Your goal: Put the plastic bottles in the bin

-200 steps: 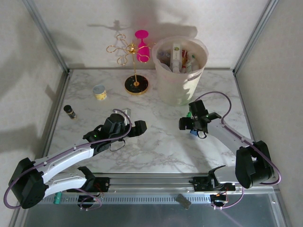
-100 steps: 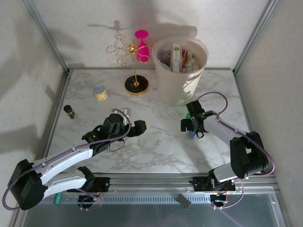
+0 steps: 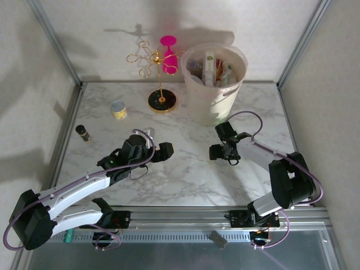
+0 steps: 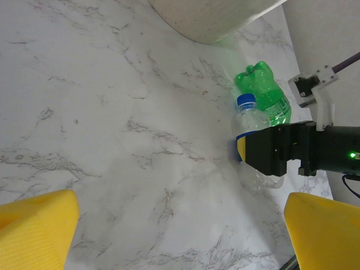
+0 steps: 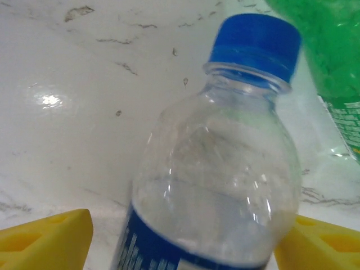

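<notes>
**Right gripper (image 3: pixel 222 153) lined up on a clear bottle (image 5: pixel 219 169)**
The bottle with the blue cap sits on the table (image 4: pixel 112 112) between the yellow jaws. One jaw is against its side and a gap shows at the other, so it looks bracketed for pickup, not clamped. A green bottle (image 4: pixel 264 93) lies just beyond the fingertips, and the bin (image 3: pixel 214 107) stands further on. The right arm is folded low, wrist tipped down. The left arm reaches forward and its left gripper (image 3: pixel 164 150) hangs wide and empty, likely held clear.
</notes>
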